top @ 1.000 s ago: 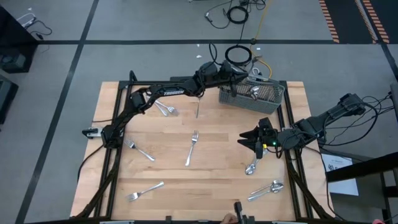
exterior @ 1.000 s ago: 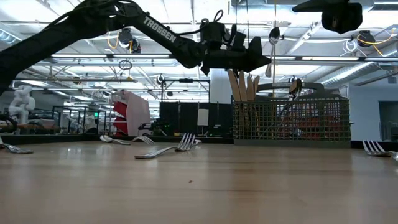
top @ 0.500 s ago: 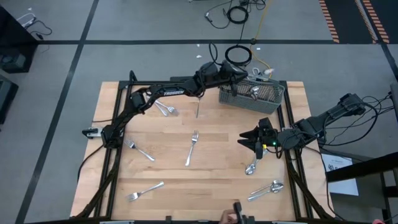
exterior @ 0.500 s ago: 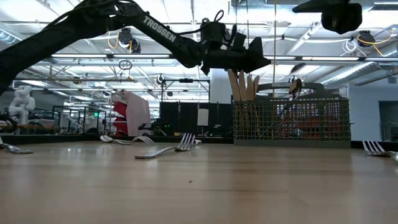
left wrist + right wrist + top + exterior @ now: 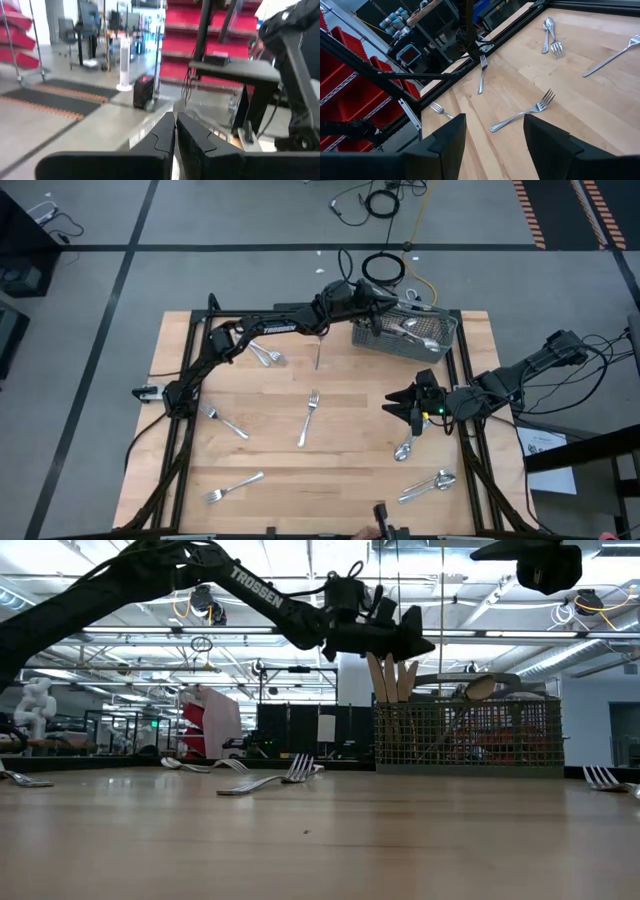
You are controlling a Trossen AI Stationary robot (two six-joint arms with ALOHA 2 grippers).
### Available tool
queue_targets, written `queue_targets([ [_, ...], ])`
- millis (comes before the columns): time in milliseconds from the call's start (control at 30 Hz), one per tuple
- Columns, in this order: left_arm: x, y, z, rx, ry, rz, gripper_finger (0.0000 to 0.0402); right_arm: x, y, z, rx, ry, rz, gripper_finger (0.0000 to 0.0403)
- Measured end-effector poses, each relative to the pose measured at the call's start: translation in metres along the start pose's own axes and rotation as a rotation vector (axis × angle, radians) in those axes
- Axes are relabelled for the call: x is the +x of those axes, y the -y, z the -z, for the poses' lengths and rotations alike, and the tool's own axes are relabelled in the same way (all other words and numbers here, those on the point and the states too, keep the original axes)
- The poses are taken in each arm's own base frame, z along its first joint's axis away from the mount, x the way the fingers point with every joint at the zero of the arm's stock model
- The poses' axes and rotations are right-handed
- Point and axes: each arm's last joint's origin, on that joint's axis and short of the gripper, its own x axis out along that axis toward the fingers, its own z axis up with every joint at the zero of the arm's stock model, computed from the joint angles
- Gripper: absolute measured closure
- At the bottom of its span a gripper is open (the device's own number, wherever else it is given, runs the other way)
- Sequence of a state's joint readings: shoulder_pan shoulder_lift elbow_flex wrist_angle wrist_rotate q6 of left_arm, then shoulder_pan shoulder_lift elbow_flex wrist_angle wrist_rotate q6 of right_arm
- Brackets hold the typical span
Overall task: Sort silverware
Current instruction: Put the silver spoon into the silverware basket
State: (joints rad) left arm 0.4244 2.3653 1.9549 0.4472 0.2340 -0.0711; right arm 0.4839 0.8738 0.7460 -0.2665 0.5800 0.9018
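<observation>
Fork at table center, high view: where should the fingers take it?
Grip the fork mid-handle, coming straight down from above. It lies flat on the table, tines toward the caddy, handle slim and clear of other pieces. Close the fingers across the handle's narrow width.

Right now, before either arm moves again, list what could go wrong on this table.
1. The spoon lies tilted across the top of the caddy instead of down in a slot; it may slide off or block the next piece.
2. The left pincer, shut and empty, hangs just over the caddy's edge; swinging back low might snag it.
3. The right pincer waits open near a spoon on the table; a careless descent could knock it toward the table edge.
</observation>
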Motion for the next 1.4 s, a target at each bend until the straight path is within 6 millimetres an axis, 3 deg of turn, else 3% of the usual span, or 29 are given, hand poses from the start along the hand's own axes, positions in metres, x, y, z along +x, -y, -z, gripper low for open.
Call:
queue_targets([
  [467, -0.008, 0.01, -0.039, 0.036, 0.123, 0.036, 0.0374, 0.0, 0.0, 0.0, 0.001, 0.002, -0.004, 0.0213],
  [567, -0.011, 0.016, -0.049, 0.067, 0.141, 0.06, 0.0374, -0.008, 0.001, -0.006, 0.017, 0.026, -0.021, 0.0213],
  [733, -0.015, 0.041, -0.064, 0.199, 0.085, 0.122, 0.0374, -0.041, -0.004, -0.045, -0.003, 0.25, 0.039, 0.0213],
  [833, -0.019, 0.055, -0.065, 0.201, -0.031, 0.135, 0.0374, -0.063, -0.007, -0.072, -0.062, 0.404, 0.192, 0.0216],
  [900, -0.024, 0.063, -0.066, 0.185, -0.121, 0.153, 0.0374, -0.073, -0.007, -0.086, -0.135, 0.416, 0.3, 0.0222],
  [967, -0.029, 0.071, -0.066, 0.203, -0.199, 0.173, 0.0374, -0.079, -0.002, -0.094, -0.199, 0.353, 0.396, 0.0233],
  [1067, -0.039, 0.082, -0.069, 0.279, -0.303, 0.213, 0.0374, -0.086, 0.011, -0.095, -0.254, 0.121, 0.524, 0.0249],
  [1233, -0.059, 0.092, -0.093, 0.367, -0.342, 0.249, 0.0374, -0.085, 0.028, -0.08, -0.307, -0.272, 0.646, 0.0261],
  [1400, -0.07, 0.094, -0.111, 0.367, -0.322, 0.245, 0.0374, -0.07, 0.038, -0.06, -0.239, -0.409, 0.739, 0.0265],
])
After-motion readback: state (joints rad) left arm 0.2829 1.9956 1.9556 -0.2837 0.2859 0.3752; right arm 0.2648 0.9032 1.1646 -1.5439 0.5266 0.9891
